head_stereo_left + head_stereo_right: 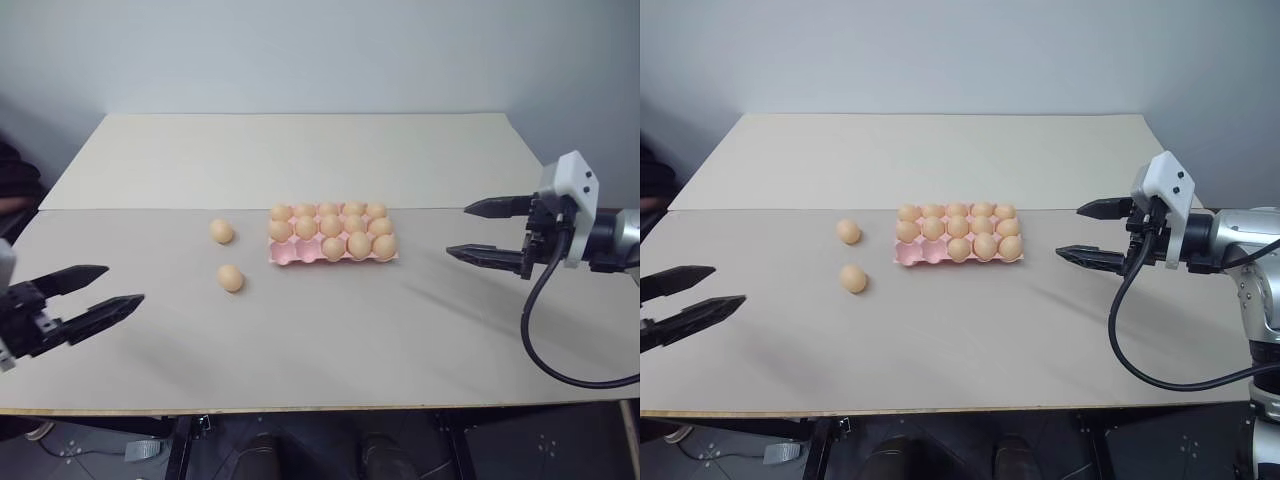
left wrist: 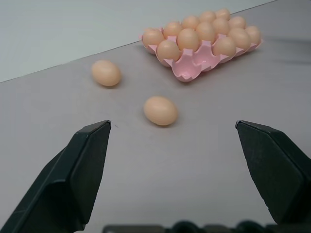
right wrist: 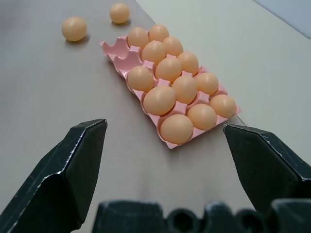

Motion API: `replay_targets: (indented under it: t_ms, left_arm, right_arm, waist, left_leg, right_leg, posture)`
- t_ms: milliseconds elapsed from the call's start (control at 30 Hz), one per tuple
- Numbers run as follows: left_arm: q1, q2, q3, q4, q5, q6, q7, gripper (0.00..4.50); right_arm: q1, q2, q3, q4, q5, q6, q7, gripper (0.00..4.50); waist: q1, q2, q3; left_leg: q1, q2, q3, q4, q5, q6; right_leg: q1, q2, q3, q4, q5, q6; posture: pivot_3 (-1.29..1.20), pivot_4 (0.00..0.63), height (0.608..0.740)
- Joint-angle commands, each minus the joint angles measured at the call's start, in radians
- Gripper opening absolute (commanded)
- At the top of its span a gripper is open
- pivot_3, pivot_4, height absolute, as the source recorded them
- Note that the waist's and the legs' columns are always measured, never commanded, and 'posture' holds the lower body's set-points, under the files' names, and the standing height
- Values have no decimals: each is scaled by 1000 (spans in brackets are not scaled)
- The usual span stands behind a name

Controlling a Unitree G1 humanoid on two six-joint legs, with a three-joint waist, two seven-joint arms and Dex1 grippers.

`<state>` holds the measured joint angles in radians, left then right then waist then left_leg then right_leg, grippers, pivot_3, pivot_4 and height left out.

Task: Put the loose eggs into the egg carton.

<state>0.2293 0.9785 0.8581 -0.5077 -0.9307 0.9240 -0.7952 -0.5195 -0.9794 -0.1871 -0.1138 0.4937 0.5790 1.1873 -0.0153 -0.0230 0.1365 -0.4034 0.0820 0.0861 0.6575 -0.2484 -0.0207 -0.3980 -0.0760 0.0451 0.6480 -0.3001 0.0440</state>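
Two loose eggs lie on the table left of the egg carton, one (image 1: 221, 231) farther back and one (image 1: 231, 278) nearer the front. The pale pink egg carton (image 1: 290, 257) sits mid-table and holds several eggs. Its two front-left cups (image 2: 194, 63) are empty. My left gripper (image 1: 125, 284) hovers open at the table's left front, pointing toward the nearer egg (image 2: 160, 110), with nothing between its fingers. My right gripper (image 1: 457, 231) hangs open and empty to the right of the carton, aimed at it (image 3: 119, 51).
The beige table (image 1: 300, 350) is two boards with a seam running across just behind the carton. Its front edge is nearer to me than my grippers. A black cable (image 1: 540, 340) loops under my right wrist. A plain wall stands behind the table.
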Motion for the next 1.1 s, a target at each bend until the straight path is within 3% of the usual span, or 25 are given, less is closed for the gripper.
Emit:
replay_targets:
  t_ms: [33, 167, 267, 467, 567, 733, 1100]
  left_arm:
    - [-117, -68, -137, -130, -53, 108, 298, 4500]
    - [-312, -247, -315, -244, -108, 284, 725, 4500]
    - [-462, -481, -423, -295, -23, 471, 1054, 4500]
    - [-609, -847, -527, -373, 192, 674, 1328, 4500]
    - [-652, -966, -561, -367, 313, 690, 1404, 4500]
    - [-735, -1087, -567, -302, 478, 686, 1435, 4500]
    - [-783, -1171, -548, -123, 669, 575, 1347, 4500]
  right_arm:
    - [1, -4, -28, -27, 15, -27, -8, 4480]
    - [18, -6, -29, -45, 16, -26, -12, 4480]
    - [22, -6, -28, -57, 22, -20, -15, 4480]
    - [25, -8, -21, -75, 26, -10, -13, 4480]
    - [17, -8, -14, -74, 24, -8, -13, 4480]
    - [6, -7, 0, -76, 21, -3, -14, 4480]
    - [11, -12, 2, -101, 26, 21, -22, 4480]
  waist:
    - [3, 0, 0]
    - [10, -1, 0]
    - [18, -1, 0]
    - [24, -2, 0]
    - [26, -2, 0]
    - [28, -3, 0]
    - [28, -3, 0]
  left_leg:
    - [0, 0, 0, 0, 0, 0]
    - [-1, -1, -3, 2, 0, 0]
    - [0, -2, -5, 3, 0, 0]
    - [3, -3, -6, 3, 0, -1]
    - [3, -3, -6, 3, 1, -1]
    - [4, -4, -6, 4, 2, -3]
    - [4, -5, -6, 4, 4, -7]
  right_leg:
    - [0, 0, 0, 0, 0, 0]
    - [2, -1, -1, 0, 0, 1]
    - [6, -1, -1, 0, 1, 2]
    - [9, -1, -1, -1, 2, 3]
    - [9, -1, -1, -2, 2, 3]
    - [10, -1, -1, -2, 2, 3]
    - [10, -2, -2, -3, 2, 3]
  posture:
    - [0, 150, 740]
    - [0, 150, 740]
    - [0, 150, 740]
    - [0, 150, 740]
    - [0, 150, 740]
    - [0, 150, 740]
    - [0, 150, 740]
